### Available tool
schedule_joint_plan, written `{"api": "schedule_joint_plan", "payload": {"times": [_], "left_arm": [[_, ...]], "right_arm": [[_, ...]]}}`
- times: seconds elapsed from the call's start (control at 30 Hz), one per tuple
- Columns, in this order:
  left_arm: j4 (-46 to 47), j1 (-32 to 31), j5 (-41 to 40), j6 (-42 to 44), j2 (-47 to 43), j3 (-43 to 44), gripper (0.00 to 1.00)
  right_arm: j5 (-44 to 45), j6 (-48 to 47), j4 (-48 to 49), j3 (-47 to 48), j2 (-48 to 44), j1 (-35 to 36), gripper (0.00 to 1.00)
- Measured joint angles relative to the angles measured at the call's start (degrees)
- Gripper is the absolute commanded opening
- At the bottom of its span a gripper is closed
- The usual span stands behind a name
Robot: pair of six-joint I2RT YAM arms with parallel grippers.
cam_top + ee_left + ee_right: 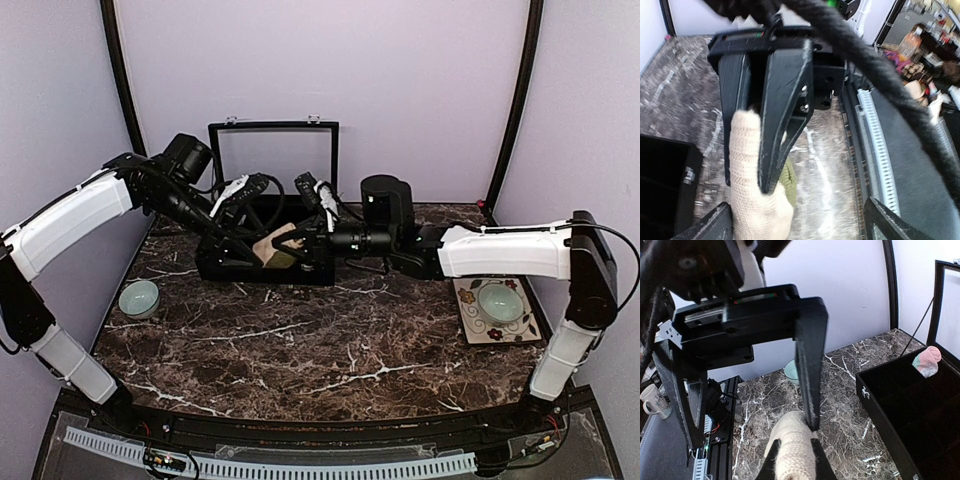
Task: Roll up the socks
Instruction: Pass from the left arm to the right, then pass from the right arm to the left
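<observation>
One tan sock (pixel 790 442) clamped in right pincer (pixel 794 462) (left pincer (pixel 797 204) gapes), one pink sock (pixel 927 361) in box (pixel 885 422)

From above, mostly buried under the meeting robot arms (pixel 370 240): tan sock (pixel 272 246), only a pale patch showing, stripes and cuff impossible to make out; likewise much of the black box (pixel 230 268) interior. In the left wrist view, cut off by the bottom edge: lower end of the sock and all but the tips of the left gripper (pixel 800 227); smeared out of focus, the cable (pixel 880 74) and the shelf clutter (pixel 920 50) at right. In the right wrist view, cropped at the bottom: right gripper (pixel 794 462) and sock end; too small for pattern detail, pink sock (pixel 927 361).
</observation>
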Motion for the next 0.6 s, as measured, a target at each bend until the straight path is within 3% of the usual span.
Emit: {"api": "schedule_joint_plan", "payload": {"times": [0.33,0.47,0.6], "left_arm": [[8.4,-1.4,-8.8,-0.7,-1.5,-5.0,0.76],[10.9,-3.4,-13.9,-0.5,-2.5,-8.3,0.67],[12.8,-4.9,-18.1,-0.8,-3.1,-9.7,0.24]], "right_arm": [[4.1,7.0,5.9,0.0,3.6,1.4,0.0],[4.3,9.9,8.9,0.0,3.8,1.7,0.0],[3.9,11.8,11.8,0.0,4.6,2.3,0.0]]}}
